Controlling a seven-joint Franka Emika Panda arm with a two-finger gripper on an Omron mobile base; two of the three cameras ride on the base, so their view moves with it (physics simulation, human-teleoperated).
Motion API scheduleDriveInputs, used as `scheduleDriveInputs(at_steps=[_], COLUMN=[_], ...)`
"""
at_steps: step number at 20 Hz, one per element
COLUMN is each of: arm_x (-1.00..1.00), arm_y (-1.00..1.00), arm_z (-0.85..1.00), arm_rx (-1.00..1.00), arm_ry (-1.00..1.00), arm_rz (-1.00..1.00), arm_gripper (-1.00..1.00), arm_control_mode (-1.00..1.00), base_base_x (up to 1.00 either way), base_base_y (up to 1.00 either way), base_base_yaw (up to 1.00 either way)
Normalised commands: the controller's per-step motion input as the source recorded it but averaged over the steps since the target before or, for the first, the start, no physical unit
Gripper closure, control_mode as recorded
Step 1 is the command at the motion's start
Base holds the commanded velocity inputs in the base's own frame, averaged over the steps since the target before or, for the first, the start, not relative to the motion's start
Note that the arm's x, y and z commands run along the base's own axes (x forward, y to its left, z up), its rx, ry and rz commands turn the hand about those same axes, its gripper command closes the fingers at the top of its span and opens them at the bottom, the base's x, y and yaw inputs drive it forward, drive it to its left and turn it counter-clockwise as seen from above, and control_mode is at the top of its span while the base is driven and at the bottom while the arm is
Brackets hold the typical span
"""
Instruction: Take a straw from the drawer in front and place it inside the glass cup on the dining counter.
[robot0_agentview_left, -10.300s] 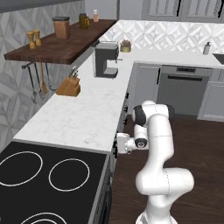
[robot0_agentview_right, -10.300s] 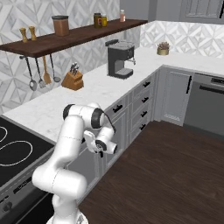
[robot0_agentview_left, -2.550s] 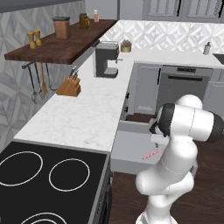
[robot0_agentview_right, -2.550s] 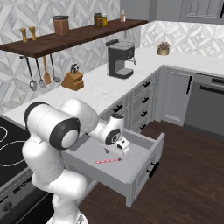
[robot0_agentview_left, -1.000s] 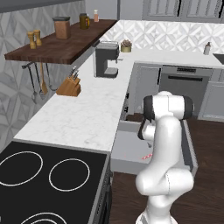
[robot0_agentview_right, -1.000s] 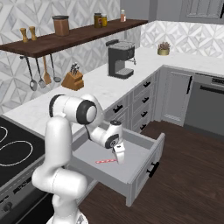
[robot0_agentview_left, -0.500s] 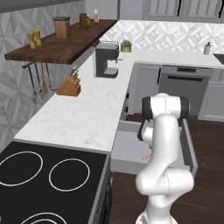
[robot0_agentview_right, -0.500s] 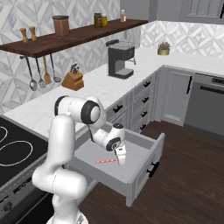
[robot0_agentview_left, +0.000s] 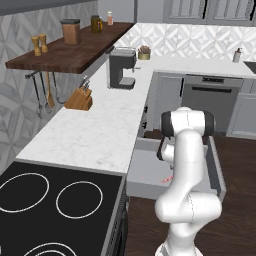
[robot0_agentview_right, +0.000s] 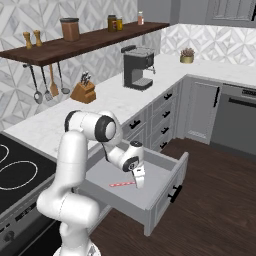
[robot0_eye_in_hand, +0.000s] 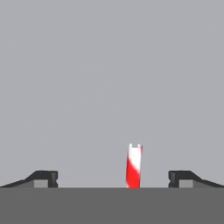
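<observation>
Inside the drawer (robot0_agentview_right: 150, 192), the straw (robot0_eye_in_hand: 134, 166) lies flat between the spread-wide, empty jaws of the gripper (robot0_eye_in_hand: 113, 178), its length crossing their closing line.

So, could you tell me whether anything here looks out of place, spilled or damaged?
Nothing stands out. The drawer is pulled open, with the straw lying flat on its floor, whole. The gripper is open, down over one end of it; the straw passes between the fingertips. The coffee machine stands upright on the counter.
</observation>
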Motion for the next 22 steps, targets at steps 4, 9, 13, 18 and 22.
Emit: scheduleDriveInputs(at_steps=[4, 9, 13, 18, 22], arm_x=[-0.01, -0.12, -0.04, 0.0, 0.0], arm_y=[0.0, -0.01, -0.03, -0.05, -0.05], arm_z=[-0.39, -0.2, -0.01, 0.0, 0.3], arm_rx=[0.0, 0.0, 0.0, 0.0, 0.0], arm_ry=[0.0, -0.03, 0.0, 0.0, 0.0], arm_rz=[-0.01, -0.06, -0.08, -0.07, -0.06], arm_gripper=[1.0, 1.0, 1.0, 1.0, 1.0], arm_control_mode=[-1.0, -1.0, -1.0, -1.0, -1.0], base_base_x=[0.0, 0.0, 0.0, 0.0, 0.0], base_base_y=[0.0, 0.0, 0.0, 0.0, 0.0], base_base_yaw=[0.0, 0.0, 0.0, 0.0, 0.0])
